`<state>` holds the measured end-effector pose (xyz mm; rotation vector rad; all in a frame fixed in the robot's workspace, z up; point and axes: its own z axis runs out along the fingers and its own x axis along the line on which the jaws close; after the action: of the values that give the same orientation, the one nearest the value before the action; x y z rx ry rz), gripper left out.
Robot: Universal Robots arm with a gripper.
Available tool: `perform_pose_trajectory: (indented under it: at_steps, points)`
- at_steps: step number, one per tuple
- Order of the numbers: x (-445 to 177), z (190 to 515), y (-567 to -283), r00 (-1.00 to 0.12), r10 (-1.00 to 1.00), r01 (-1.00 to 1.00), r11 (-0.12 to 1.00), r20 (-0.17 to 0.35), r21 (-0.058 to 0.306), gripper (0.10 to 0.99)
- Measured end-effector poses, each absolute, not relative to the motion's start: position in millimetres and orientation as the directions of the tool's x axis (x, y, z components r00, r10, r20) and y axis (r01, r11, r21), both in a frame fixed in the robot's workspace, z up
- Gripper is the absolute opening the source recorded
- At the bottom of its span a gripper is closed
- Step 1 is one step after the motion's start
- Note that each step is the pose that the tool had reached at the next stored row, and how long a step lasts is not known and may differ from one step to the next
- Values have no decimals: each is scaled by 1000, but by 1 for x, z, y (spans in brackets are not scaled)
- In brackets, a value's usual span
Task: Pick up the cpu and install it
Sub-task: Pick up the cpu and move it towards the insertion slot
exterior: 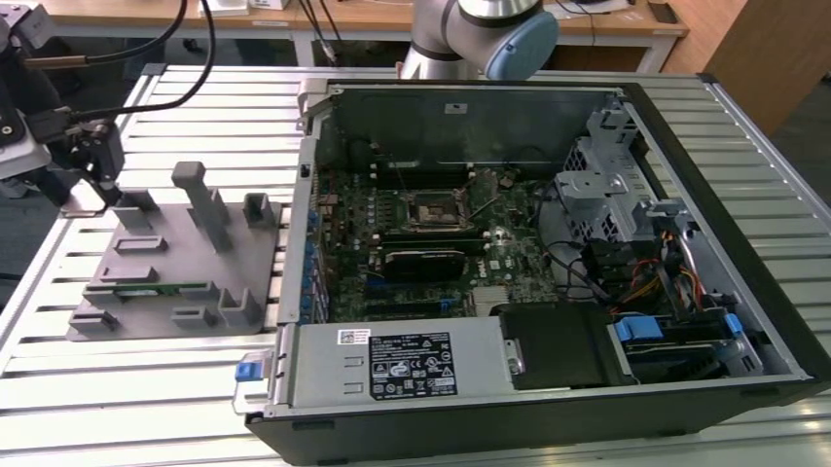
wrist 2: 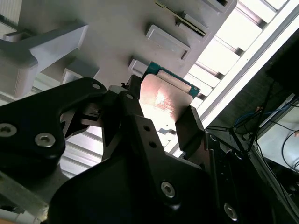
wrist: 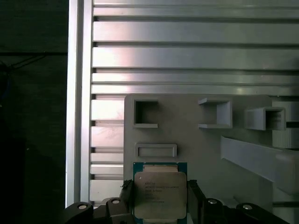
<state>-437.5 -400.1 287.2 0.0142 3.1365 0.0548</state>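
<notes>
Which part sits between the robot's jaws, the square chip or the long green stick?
The square cpu, silvery with a green edge. The long stick lies apart in the grey holder.

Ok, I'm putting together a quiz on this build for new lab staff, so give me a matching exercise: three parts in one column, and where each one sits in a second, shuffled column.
Parts:
1. cpu
2. memory stick
3. socket frame

Places:
A. on the motherboard inside the open case
B. gripped between the fingers
C. lying in the grey holder beside the case

Pairs: 1-B, 2-C, 3-A.
</notes>
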Motion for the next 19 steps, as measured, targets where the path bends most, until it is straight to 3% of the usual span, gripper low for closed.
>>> perform_pose_trajectory:
  at_steps: [19]
  points:
    - [-438,302,-400,-1000,9,9,999,-4,35,541]
